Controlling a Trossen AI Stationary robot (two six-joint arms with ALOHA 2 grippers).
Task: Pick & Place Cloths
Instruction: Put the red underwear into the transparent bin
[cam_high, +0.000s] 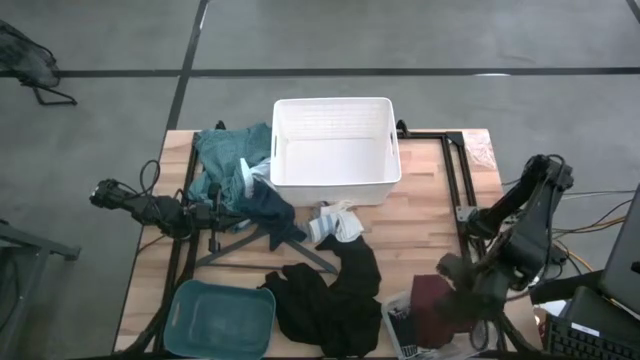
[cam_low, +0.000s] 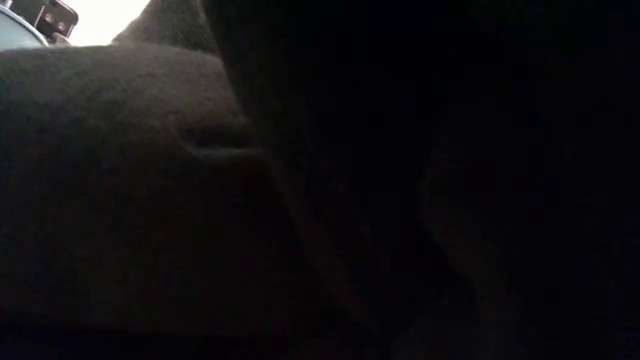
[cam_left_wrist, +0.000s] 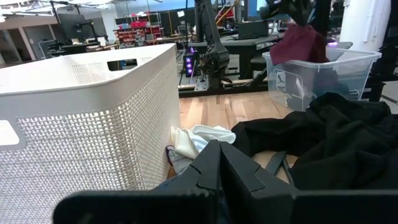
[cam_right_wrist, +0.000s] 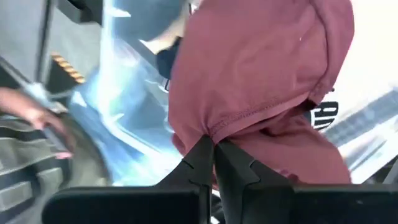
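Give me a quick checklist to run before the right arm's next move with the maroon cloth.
1. Right claw shut on the maroon cloth: ok, fabric is pinched between the tips.
2. Cloth lifted clear of the clear bin: cannot tell, it hangs just above the bin.
3. White basket free to receive: ok, nothing visible inside.
4. Path to the basket: cannot tell, the black cloth lies between.
5. Left claw out of the way: ok, near the navy cloth on the left side.
6. Low view usable: not ok, blocked by dark fabric.
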